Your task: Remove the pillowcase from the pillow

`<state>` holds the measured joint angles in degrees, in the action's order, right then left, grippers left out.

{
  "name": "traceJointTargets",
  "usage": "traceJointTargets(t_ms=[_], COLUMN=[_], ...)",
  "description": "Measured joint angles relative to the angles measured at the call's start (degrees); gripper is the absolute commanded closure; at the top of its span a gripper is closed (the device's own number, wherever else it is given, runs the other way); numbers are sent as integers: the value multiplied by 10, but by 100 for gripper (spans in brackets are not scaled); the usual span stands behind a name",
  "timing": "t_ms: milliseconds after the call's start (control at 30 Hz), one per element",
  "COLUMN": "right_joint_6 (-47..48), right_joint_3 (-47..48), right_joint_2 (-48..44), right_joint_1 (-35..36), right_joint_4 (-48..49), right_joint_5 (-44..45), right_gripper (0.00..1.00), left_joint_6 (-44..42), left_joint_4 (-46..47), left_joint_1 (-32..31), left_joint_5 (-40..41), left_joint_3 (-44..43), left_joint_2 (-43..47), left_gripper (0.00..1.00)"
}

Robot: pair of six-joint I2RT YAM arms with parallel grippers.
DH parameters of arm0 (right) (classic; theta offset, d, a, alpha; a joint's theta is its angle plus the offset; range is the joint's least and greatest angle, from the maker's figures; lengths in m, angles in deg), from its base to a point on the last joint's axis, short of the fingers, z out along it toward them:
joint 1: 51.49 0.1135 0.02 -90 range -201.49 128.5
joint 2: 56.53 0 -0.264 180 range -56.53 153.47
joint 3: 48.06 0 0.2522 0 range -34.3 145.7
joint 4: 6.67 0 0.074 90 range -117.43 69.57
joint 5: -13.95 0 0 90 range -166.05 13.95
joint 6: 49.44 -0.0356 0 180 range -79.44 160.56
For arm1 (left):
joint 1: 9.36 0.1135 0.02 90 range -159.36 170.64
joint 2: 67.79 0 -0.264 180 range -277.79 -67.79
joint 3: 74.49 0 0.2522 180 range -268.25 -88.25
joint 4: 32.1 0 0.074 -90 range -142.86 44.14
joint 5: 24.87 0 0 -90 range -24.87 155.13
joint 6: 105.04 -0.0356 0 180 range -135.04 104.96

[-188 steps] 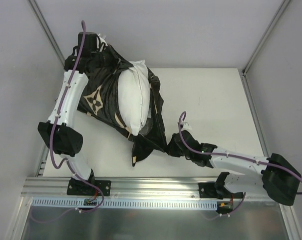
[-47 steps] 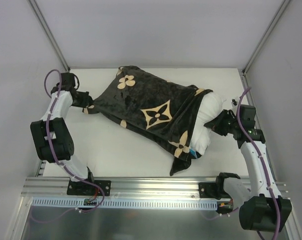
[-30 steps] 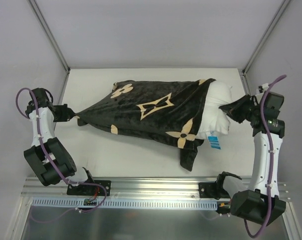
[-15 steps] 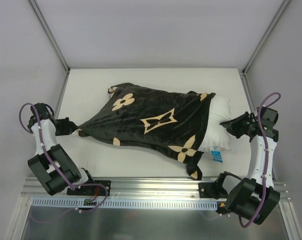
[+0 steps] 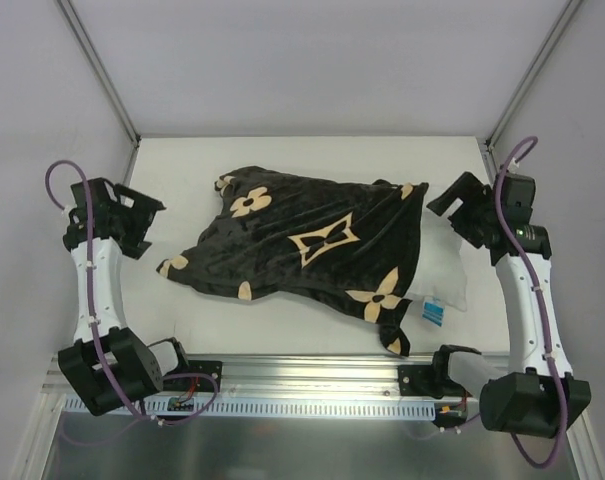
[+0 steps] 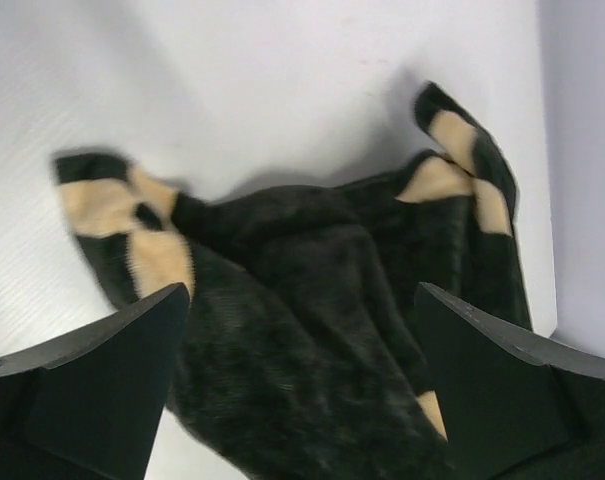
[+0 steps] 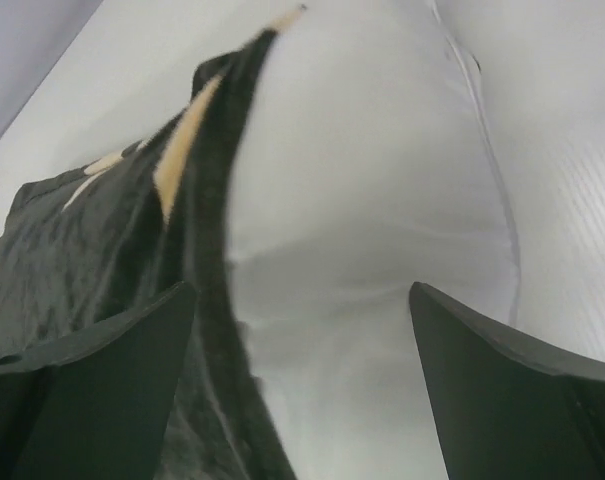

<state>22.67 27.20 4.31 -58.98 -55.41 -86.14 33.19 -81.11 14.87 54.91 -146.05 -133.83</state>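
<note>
The black pillowcase (image 5: 312,245) with tan flower and star motifs lies spread across the middle of the table. The white pillow (image 5: 447,280) pokes out of its right end, a small blue tag (image 5: 432,313) at its near corner. My left gripper (image 5: 142,224) stands open just left of the pillowcase's left corner, holding nothing. In the left wrist view the dark fabric (image 6: 282,250) lies below the open left gripper (image 6: 302,292). My right gripper (image 5: 460,214) is open above the pillow's far right end. The right wrist view shows the pillow (image 7: 372,190) and the pillowcase's edge (image 7: 132,230) under the wide-apart jaws.
The white table (image 5: 282,160) is bounded by grey walls and slanted frame posts (image 5: 97,70) at the back corners. A metal rail (image 5: 302,385) with both arm bases runs along the near edge.
Both grippers have opened and let go: the left released the pillowcase's corner, the right released the pillow's end. The cloth has slackened and settled; both arms have lifted away.
</note>
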Motion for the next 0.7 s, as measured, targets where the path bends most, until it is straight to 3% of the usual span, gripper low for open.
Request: traceJointTargets(t_ms=[267, 333, 400, 533, 667, 700], right_joint_6=[40, 56, 73, 95, 104, 107], right_joint_3=[128, 167, 188, 199, 192, 189], right_joint_2=[98, 141, 176, 221, 228, 226], right_joint_1=[99, 120, 143, 183, 206, 208], right_joint_4=[-28, -43, -47, -58, -54, -52], right_joint_5=[101, 103, 99, 87, 75, 70], right_gripper=[8, 15, 32, 70, 99, 99], left_joint_6=[-66, -75, -83, -89, -94, -95], left_joint_4=[16, 20, 22, 28, 25, 26], left_joint_1=[-187, -233, -274, -338, -371, -374], left_joint_5=[-2, -4, -12, -27, -31, -33], left_joint_3=[-167, -206, -239, -264, -260, -257], left_joint_2=[-126, -175, -224, -300, -333, -333], left_gripper=[2, 7, 11, 35, 100, 100])
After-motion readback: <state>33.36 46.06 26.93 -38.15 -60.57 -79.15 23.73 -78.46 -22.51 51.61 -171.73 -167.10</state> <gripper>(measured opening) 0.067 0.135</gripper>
